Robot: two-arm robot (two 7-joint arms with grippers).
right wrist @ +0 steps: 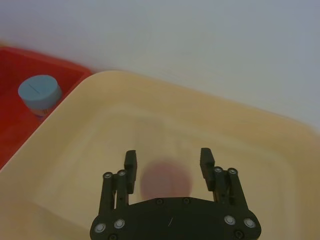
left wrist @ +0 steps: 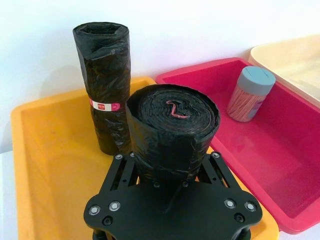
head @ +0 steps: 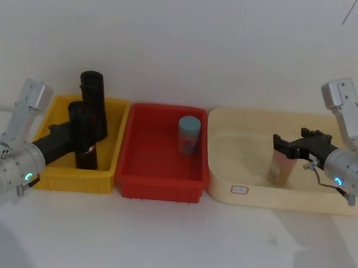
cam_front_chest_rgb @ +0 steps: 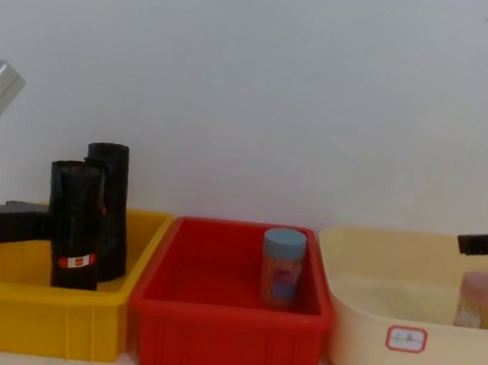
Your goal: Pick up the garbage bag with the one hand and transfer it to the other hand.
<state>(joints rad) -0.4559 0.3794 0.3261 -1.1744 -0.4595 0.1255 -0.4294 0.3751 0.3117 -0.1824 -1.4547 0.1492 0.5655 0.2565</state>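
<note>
Black crinkled plastic, wound tight into a thick roll: the garbage bag (left wrist: 172, 130). It stands upright in the yellow bin (head: 77, 180), toward the bin's front. From above, the end face shows coiled layers with a thin reddish squiggle at the centre. From the chest view, a small red-and-white label sits low on its side.

The left gripper (left wrist: 167, 157) has it clamped. The black fingers (left wrist: 123, 172) press in on either side at about mid-height, and the arm comes in from the bin's left edge. Whether the roll's base rests on the bin floor or is just clear of it cannot be told.

A second black roll (left wrist: 102, 85) stands just behind, taller in view and very close or touching. It has a red-and-white band around its middle. To the left of both rolls the bin floor is bare. The bin's right wall is near them.

Next along is the red bin (head: 159, 186), set against the yellow one. It holds one upright jar (head: 189, 134) with a grey-blue lid and thin sticks inside, placed right of centre, with bare floor on the jar's left.

Farther right is the cream basin (head: 271, 196), with a small red-outlined label on its front wall. The right gripper (right wrist: 169, 157) hangs above the basin's right half, its fingers spread apart and holding nothing. A pale pinkish container (cam_front_chest_rgb: 481, 301) stands just below them. The rest of the basin floor is bare.

White tabletop (head: 175, 240) runs in front of all three bins, and a plain white wall stands behind.
</note>
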